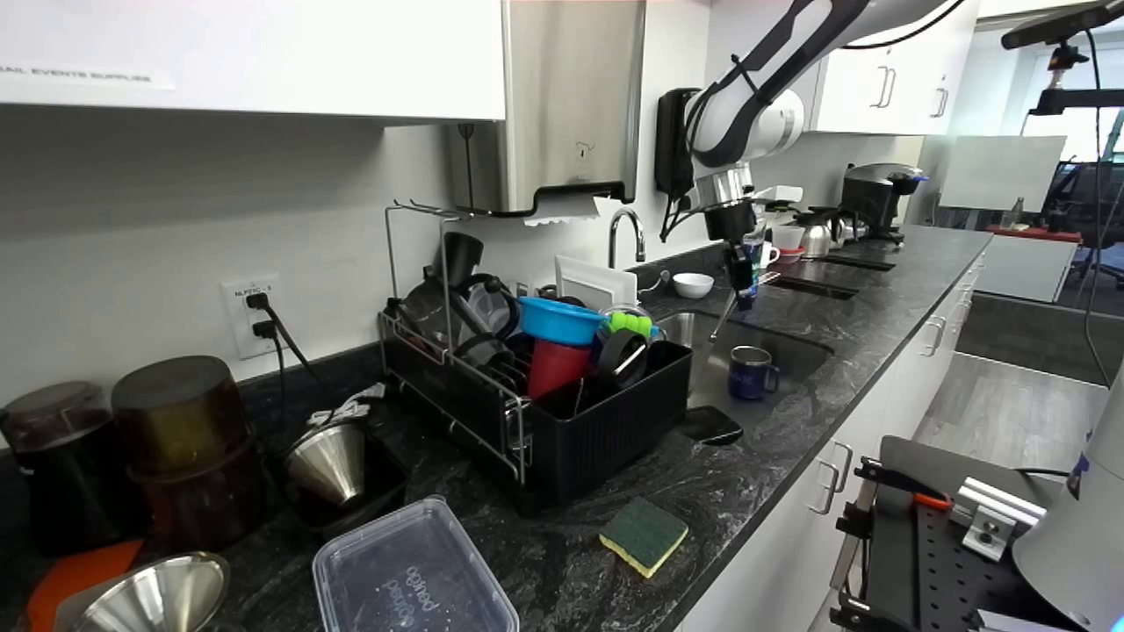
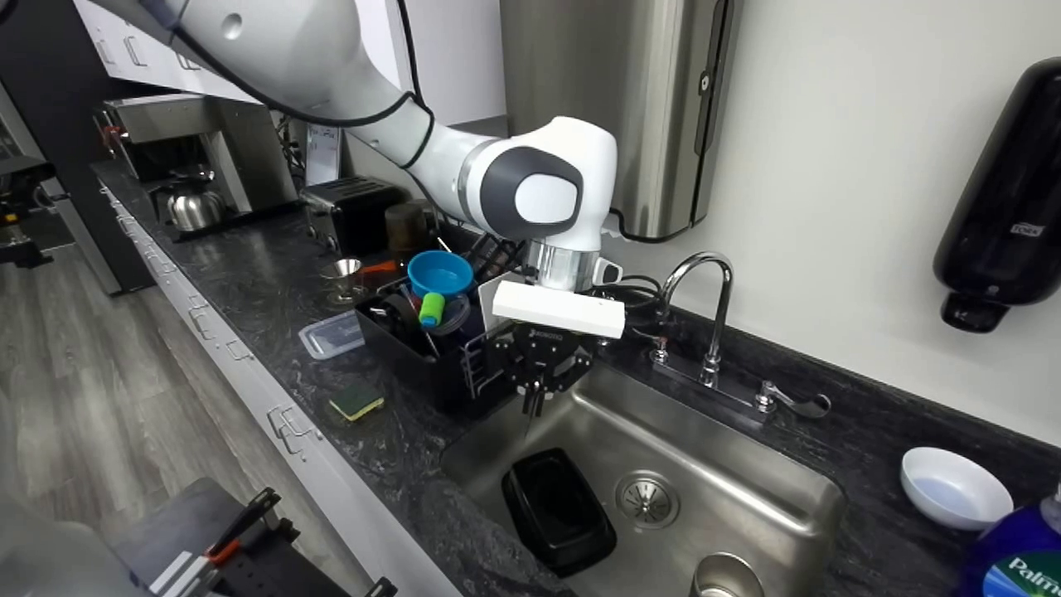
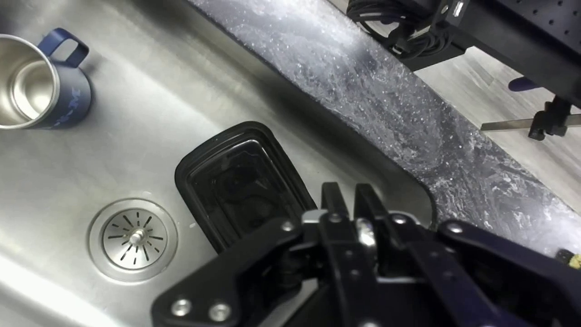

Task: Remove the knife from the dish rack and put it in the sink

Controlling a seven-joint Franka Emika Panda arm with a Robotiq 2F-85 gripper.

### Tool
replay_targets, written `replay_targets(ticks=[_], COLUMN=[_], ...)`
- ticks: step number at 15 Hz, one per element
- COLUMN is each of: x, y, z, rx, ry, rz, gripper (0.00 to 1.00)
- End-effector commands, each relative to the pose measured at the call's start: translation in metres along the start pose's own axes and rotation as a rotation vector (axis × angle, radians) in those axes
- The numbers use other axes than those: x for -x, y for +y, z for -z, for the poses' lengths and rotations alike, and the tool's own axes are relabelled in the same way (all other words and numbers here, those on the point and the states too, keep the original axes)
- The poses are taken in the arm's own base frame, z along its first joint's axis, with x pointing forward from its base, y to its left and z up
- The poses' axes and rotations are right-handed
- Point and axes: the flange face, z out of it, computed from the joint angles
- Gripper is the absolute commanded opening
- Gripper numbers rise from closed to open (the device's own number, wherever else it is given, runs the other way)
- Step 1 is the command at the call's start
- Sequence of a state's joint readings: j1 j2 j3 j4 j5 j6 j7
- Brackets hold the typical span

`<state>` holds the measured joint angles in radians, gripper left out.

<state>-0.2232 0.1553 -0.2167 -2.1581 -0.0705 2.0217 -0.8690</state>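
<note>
Nearest in an exterior view, a clear plastic container (image 1: 413,570) sits on the counter (image 1: 562,575) beside the dish rack (image 1: 606,430); farther right, the claw (image 1: 744,301), nearly closed, grips what looks like the knife (image 1: 723,319) above the sink (image 2: 704,514). Carrying seems in hand, so lowering and letting go should come next. Both exterior views show the knife hanging down; the wrist view hides that length.

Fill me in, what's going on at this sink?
The robot's gripper has hold of the knife, which points downward over the sink, near the rack. So the knife is out of the rack but not yet let go. A mug and a black tub are in the sink.
</note>
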Motion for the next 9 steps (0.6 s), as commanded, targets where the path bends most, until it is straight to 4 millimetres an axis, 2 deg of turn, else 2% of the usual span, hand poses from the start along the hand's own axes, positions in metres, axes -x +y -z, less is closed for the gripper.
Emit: replay_targets(ticks=[1,5,9], x=[0.013,0.024,0.021], y=[0.011,0.021,0.025], z=[-0.028,-0.065,-0.08], rx=[-0.003,-0.027,-0.027], ry=[-0.022,-0.049,-0.006], rz=[-0.009,-0.009,-0.024], gripper=[0.03,0.03,0.03])
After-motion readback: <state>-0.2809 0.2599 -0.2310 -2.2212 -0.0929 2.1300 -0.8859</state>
